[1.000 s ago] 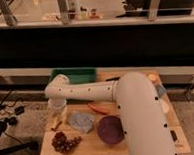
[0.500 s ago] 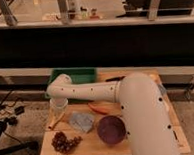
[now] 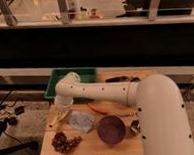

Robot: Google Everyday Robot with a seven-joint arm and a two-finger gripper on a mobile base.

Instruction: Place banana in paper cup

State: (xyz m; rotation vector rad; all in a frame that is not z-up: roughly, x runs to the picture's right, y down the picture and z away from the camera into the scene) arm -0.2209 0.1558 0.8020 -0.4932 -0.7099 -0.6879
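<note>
The banana (image 3: 57, 119) is pale yellow and is held slanted over the left edge of the wooden table (image 3: 90, 150). My gripper (image 3: 62, 110) hangs down from the white arm's wrist (image 3: 67, 90), gripping the banana's upper end and lifting it. The paper cup is out of view, possibly behind my arm.
A green tray (image 3: 73, 75) stands at the back left. A grey-blue crumpled bag (image 3: 82, 121) lies beside the banana, with a purple bowl (image 3: 111, 129), dark grapes (image 3: 65, 143), an orange carrot-like piece (image 3: 100, 109) and a small metal cup (image 3: 134, 127) nearby. My arm's body (image 3: 161, 117) covers the table's right side.
The wrist has shifted slightly to the right and risen with the banana. The banana is now gripped and being lifted from the table at the left edge.
</note>
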